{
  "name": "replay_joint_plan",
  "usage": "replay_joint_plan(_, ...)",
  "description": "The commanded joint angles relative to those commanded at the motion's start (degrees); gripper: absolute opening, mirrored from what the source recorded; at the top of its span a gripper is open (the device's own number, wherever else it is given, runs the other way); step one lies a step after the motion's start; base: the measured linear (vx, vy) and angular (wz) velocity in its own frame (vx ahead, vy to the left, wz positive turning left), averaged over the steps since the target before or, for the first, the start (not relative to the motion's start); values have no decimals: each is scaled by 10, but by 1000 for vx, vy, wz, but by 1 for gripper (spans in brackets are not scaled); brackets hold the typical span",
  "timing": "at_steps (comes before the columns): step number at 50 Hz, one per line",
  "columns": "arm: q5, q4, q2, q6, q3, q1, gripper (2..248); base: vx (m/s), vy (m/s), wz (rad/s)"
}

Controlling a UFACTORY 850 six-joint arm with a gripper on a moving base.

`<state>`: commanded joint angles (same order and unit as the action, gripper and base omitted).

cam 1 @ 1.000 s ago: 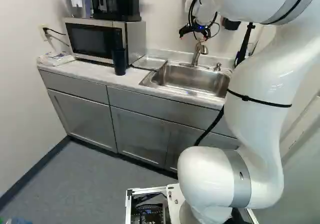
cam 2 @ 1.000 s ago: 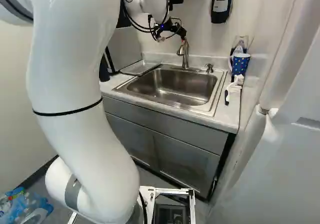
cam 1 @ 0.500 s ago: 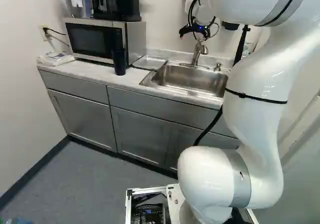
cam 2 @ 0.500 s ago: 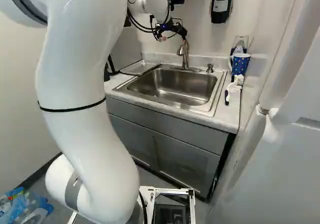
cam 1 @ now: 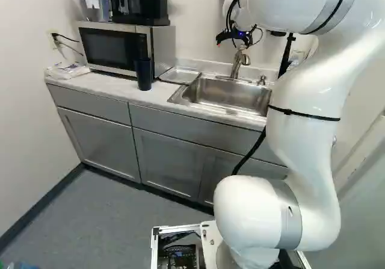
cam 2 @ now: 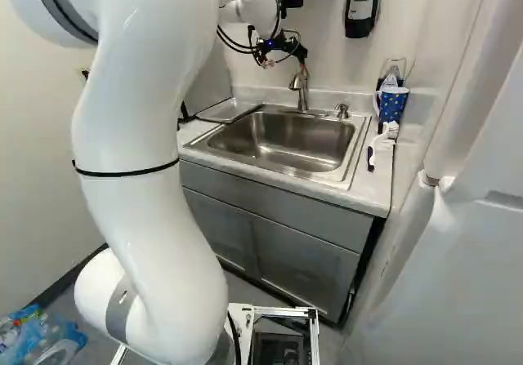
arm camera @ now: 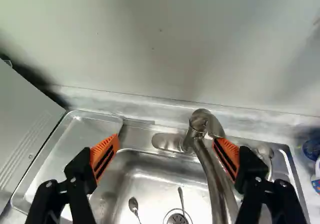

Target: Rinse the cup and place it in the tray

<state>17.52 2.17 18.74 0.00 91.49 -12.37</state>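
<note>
The gripper point(cam 1: 234, 37) hangs open above the back of the sink point(cam 2: 353, 162), fingers spread wide. The spotted blue cup point(cam 2: 393, 105) is at the counter's point(cam 2: 374, 192) back right corner; the metal tray point(cam 1: 179, 75) lies along the sink's left edge.

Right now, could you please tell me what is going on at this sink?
The white robot arm has its open black end effector with orange pads up by the curved metal faucet, holding nothing. The plain dark cup stands on the counter by the microwave, and the blue spotted mug is across the sink. Neither is in the shallow metal tray.
</note>
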Motion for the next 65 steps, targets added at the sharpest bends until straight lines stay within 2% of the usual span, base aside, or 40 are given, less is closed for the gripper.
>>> replay_joint_plan(21, -4, 0, 6, 0, 7, 1, 247, 0, 0, 0)
replay_joint_plan(50, -87, 23, 6, 0, 7, 1, 247, 0, 0, 0)
replay_joint_plan(65, -90, 24, 6, 0, 7, 1, 247, 0, 0, 0)
